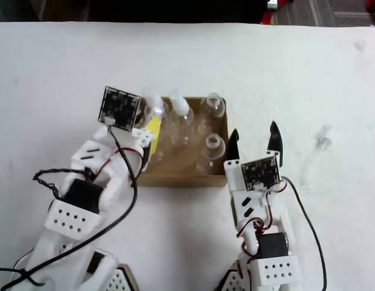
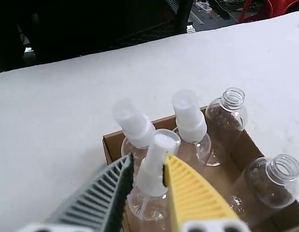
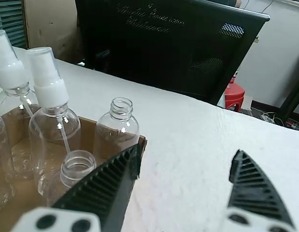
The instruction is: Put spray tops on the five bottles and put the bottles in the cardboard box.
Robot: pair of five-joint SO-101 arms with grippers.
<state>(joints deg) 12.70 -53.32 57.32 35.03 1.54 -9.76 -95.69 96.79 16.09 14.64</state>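
Cardboard box (image 1: 181, 179) on surface (image 1: 54, 73) holds all five bottles. Two capped bottles (image 2: 188, 113); two bare-necked bottles (image 2: 232, 98). Left gripper (image 2: 148, 166) jaws pinch spray top (image 2: 161, 142) on fifth bottle (image 2: 149, 205), seating judged unfinished. Right gripper (image 3: 186, 152) jaws wide apart, empty, just beside box. Two tops left.

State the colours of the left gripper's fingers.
Left gripper: one grey, one yellow; best in left wrist view.

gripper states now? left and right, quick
Left gripper: closed on a spray top over a bottle in the cardboard box.
Right gripper: open, holding nothing.
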